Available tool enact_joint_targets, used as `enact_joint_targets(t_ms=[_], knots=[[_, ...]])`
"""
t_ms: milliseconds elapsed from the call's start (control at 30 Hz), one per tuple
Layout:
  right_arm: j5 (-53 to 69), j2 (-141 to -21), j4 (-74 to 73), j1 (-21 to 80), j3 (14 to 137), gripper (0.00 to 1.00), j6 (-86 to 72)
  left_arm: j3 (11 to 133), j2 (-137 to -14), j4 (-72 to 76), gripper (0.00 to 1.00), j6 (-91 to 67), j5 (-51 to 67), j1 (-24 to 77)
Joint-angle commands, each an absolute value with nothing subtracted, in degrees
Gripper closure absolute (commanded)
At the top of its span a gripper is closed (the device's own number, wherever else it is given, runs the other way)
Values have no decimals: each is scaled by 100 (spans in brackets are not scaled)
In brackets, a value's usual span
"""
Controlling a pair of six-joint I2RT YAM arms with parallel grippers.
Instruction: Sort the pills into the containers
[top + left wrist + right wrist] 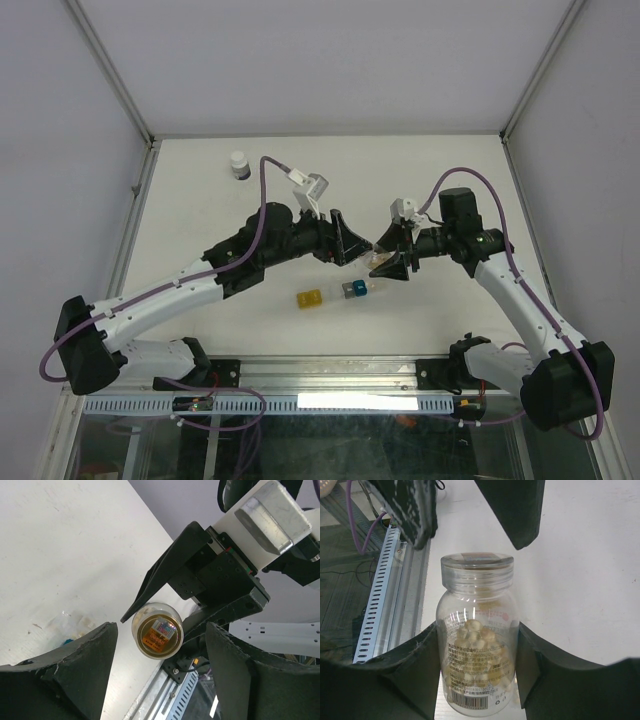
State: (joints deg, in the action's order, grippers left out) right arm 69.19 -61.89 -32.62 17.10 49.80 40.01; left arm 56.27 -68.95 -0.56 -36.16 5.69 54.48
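The right gripper (477,660) clamps the capped vial (470,692) of pills (476,632), the left gripper (160,637) stands open around its cap (477,567), and the vial looks partly filled.

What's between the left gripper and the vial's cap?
Nothing: the right wrist view shows a small open gap between the left gripper and the pill vial's cap.

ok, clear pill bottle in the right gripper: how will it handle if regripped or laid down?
Probably rigid and slick: the pill bottle looks smooth and glossy, pinched on its round sides by the right gripper. Likely rolls if laid down. Loose pills inside may shift its balance.
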Motion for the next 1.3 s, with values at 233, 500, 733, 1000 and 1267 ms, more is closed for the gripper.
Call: enact_joint_targets(t_ms=[233,500,733,1000,1267], knots=[[7004,-6170,-3049,1682,5115,100,4017,6224,-7135,-413,41,-3331,491,5660],[7005,-6161,-3048,1681,5121,100,4017,6337,-7257,-537,50,-3292,660,5675],[7009,-6161,-3050,1684,5118,100,4013,6383,-7334,-563,66,-3190,984,5678],[7013,-6144,-3045,1682,5124,100,4017,6387,-7544,-646,72,-2321,1854,5665],[7022,-6122,-3050,1683,5113,100,4008,6506,-7678,-897,71,-156,3017,5490]])
